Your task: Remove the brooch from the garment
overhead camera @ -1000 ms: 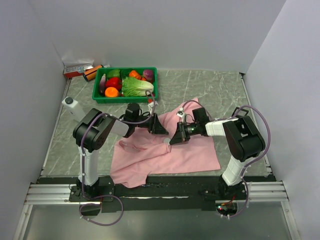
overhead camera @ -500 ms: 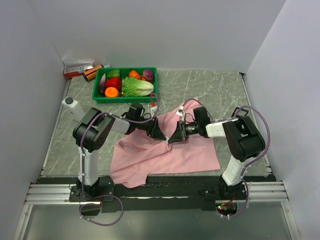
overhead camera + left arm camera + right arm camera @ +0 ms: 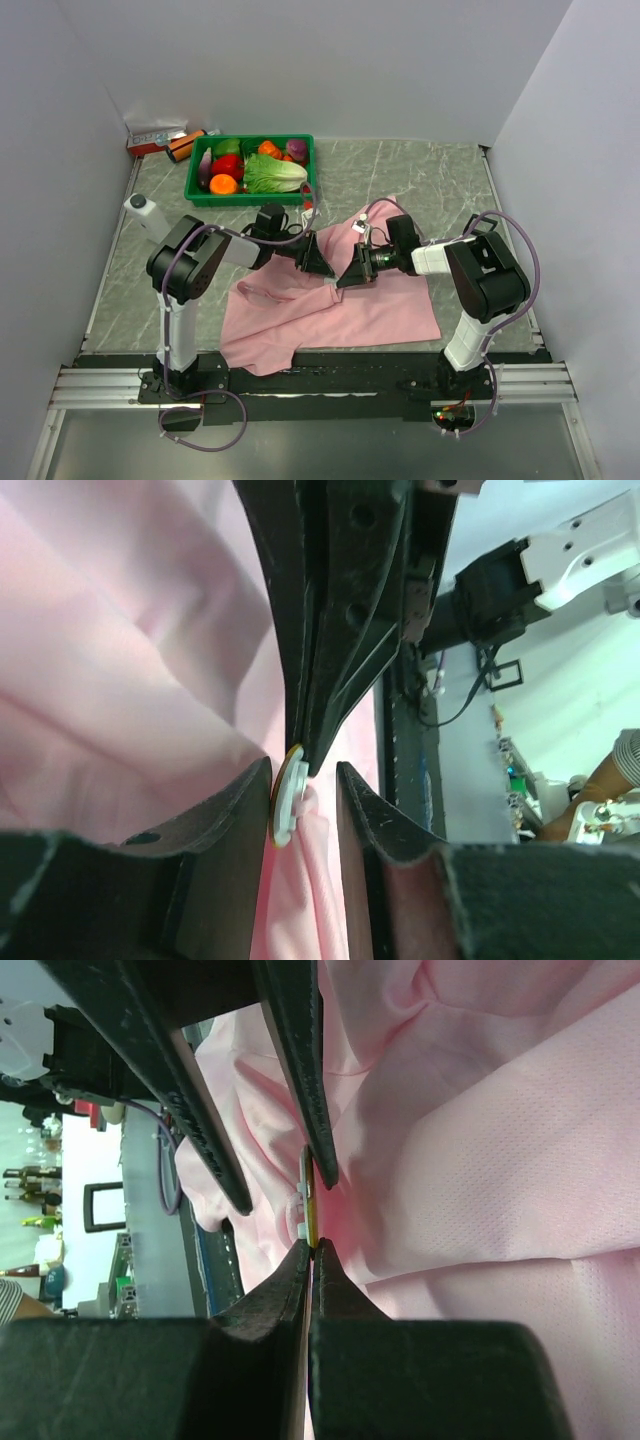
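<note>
The pink garment point(image 3: 330, 310) lies crumpled on the table in front of both arms. The brooch point(image 3: 287, 798), a thin disc with a white back and yellow edge, sits on a bunched fold of it. My right gripper point(image 3: 312, 1243) is shut on the brooch's edge point(image 3: 308, 1205). My left gripper point(image 3: 302, 775) is open around the brooch and the cloth fold, one finger point(image 3: 240, 820) against the disc, the other apart. In the top view both grippers meet tip to tip over the garment: left point(image 3: 326, 273), right point(image 3: 343, 281).
A green basket point(image 3: 197, 190) of toy vegetables stands at the back left. A small box point(image 3: 155, 136) and an orange can point(image 3: 184, 147) lie in the far left corner. Grey walls close three sides.
The left gripper moved only slightly at the bunched cloth, meeting the right gripper's tips. The right gripper shifted slightly left and kept its hold.
</note>
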{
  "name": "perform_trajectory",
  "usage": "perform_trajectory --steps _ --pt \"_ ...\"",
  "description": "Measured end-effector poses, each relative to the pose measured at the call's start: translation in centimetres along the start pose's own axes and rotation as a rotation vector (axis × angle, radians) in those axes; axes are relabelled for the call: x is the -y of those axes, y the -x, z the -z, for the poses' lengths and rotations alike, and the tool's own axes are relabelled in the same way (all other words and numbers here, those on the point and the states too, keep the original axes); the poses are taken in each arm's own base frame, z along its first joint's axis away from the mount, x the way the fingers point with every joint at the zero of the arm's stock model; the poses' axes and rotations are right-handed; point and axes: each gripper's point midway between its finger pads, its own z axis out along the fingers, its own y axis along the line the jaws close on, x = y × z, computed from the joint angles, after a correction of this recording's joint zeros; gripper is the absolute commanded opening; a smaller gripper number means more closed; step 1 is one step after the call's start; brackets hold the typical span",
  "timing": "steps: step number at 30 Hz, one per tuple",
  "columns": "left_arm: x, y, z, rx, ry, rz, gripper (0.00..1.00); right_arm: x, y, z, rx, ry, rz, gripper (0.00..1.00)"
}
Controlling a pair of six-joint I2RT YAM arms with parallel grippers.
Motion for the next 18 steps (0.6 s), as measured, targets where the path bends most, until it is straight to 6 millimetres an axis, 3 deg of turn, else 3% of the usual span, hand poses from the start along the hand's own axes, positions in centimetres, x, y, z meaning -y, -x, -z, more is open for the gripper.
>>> perform_trajectory --steps 11,18 --pt "-0.5 -0.5 -0.6 -0.032 0.016 -0.023 0.38 0.0 0.1 0.0 0.002 0.0 -0.006 0.0" --pt "-1.1 -1.5 -0.7 -0.066 0.03 -0.023 0.3 0.1 0.1 -0.1 0.0 -0.001 -0.009 0.0"
